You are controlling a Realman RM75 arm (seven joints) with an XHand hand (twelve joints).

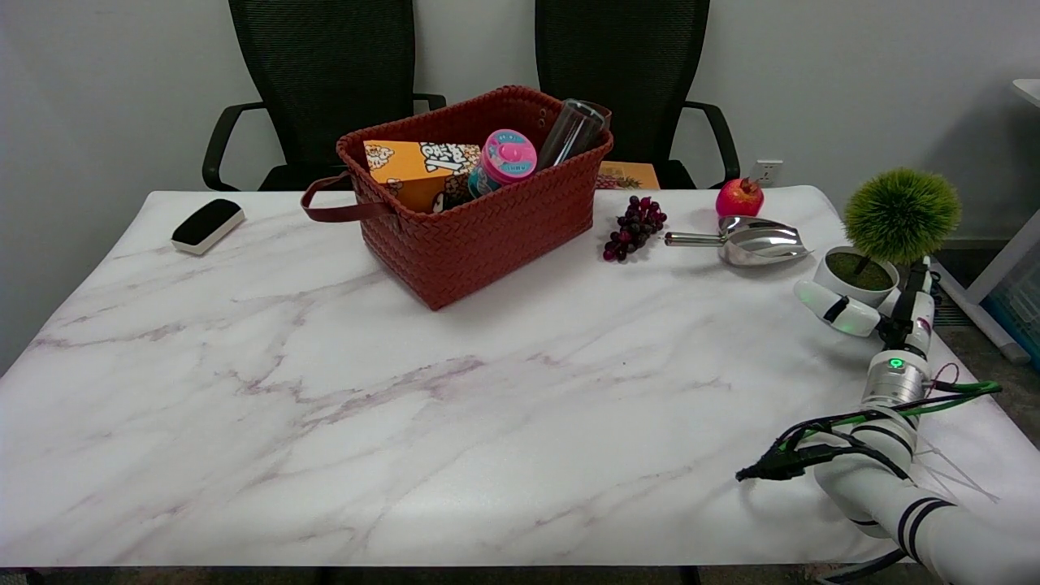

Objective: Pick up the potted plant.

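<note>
Head view: plant [886, 236], white pot, green ball top, upright at table [406, 406] right edge, beside scoop [751, 242]. Right hand [873, 309] wraps the pot from the near side, fingers touching its wall.

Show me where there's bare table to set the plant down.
Bare marble runs along the table's near side, in front of the basket, and between basket and eraser. Crowded: the far right, where grapes, scoop, pomegranate and plant cluster.
</note>
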